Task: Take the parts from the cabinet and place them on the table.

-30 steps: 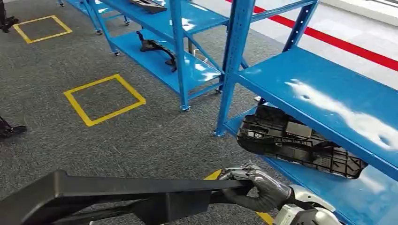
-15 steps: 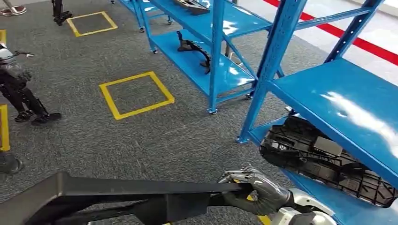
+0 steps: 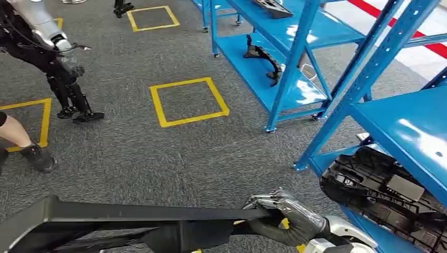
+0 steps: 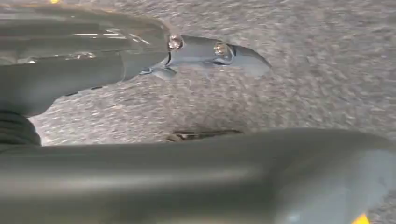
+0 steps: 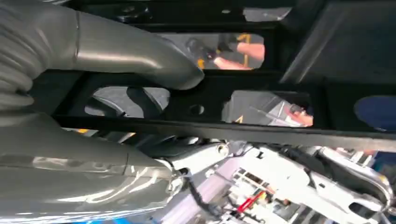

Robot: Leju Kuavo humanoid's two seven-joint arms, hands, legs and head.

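While the long black plastic part (image 3: 132, 224) hung level low across the head view above the grey carpet (image 3: 174, 153), the right hand (image 3: 284, 216) had its fingers clamped over one end of it. The other end ran off toward the left hand (image 4: 84, 60); in the left wrist view its fingers were open over the carpet, not gripping it. A blue metal shelving unit (image 3: 392, 113) stood close at the right, another black ribbed part (image 3: 385, 197) on its lower shelf edge. The carried part was long, so turning could swing an end into a shelf post, or toward the person's leg (image 3: 21, 142) at the left
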